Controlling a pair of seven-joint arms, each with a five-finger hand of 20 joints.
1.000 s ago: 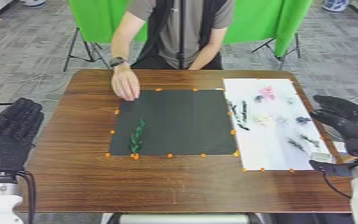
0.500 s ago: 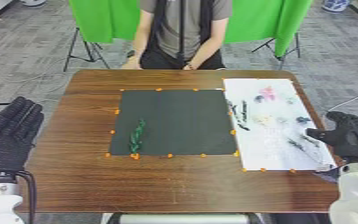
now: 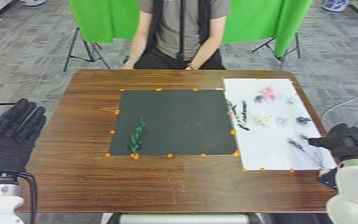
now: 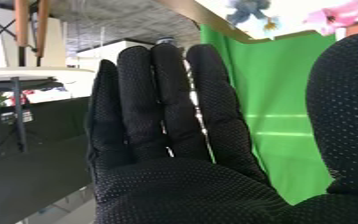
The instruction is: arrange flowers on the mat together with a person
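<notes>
Seeing a green leafy sprig (image 3: 136, 137) on the black mat (image 3: 180, 117) now, lying along its left part and running in from close to the near edge. Spotting orange tabs (image 3: 159, 89) around the mat's border on the brown tabletop (image 3: 175, 187). Over on the white sheet (image 3: 255, 145), right of the mat, finding a pink flower (image 3: 267, 92) toward the far end, a pale yellow flower (image 3: 262, 120) nearer and dark sprigs (image 3: 244, 112) beside the mat. Watching the left robot hand (image 3: 11, 135) beside the tabletop, partly open with straight fingers. Catching the right robot hand (image 3: 346, 142) by the sheet's right edge, about half open, with thumb spread apart.
</notes>
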